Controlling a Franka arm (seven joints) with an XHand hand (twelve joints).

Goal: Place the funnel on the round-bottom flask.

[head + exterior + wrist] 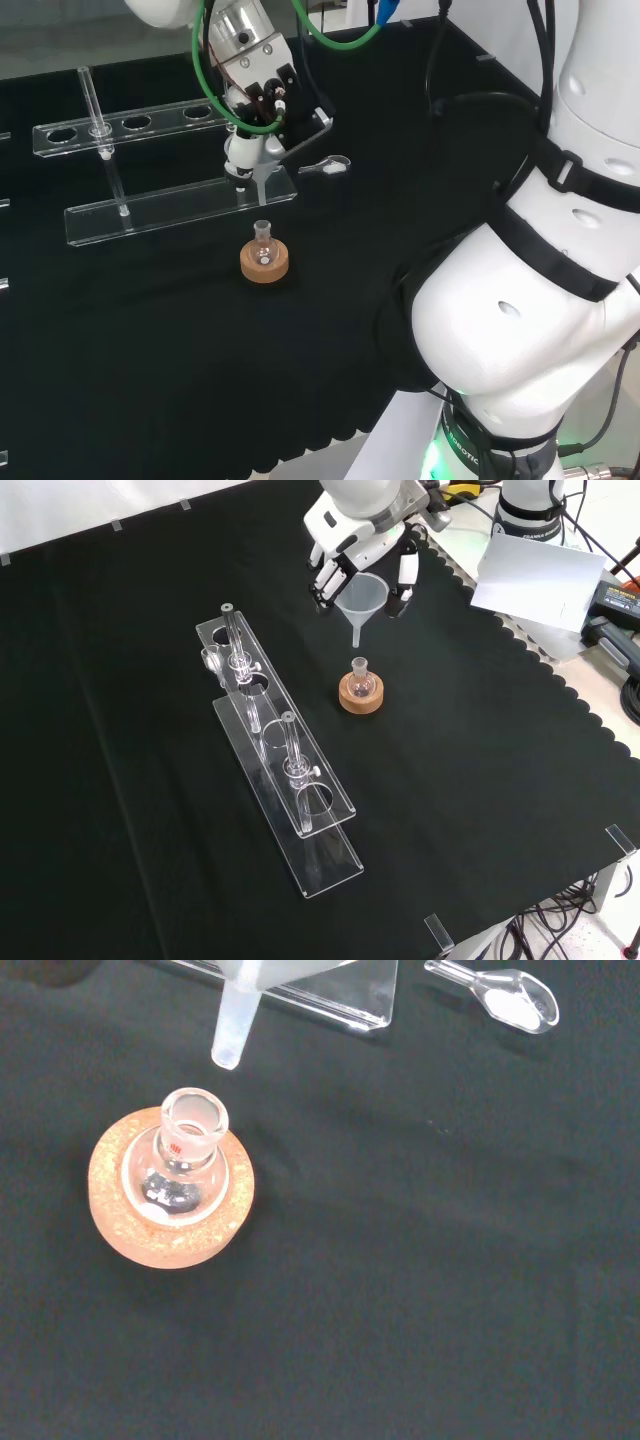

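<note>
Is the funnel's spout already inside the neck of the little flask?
No. In the front view the funnel, held in the hand, hangs above the flask, with black cloth showing between its spout and the flask's mouth.

Tan cork ring, clear flask, translucent white funnel, black cloth.

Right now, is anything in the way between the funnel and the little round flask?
Nothing visible. The hand holds the clear plastic funnel above the small round-bottom glass flask on its cork ring, with open air between stem and neck.
</note>
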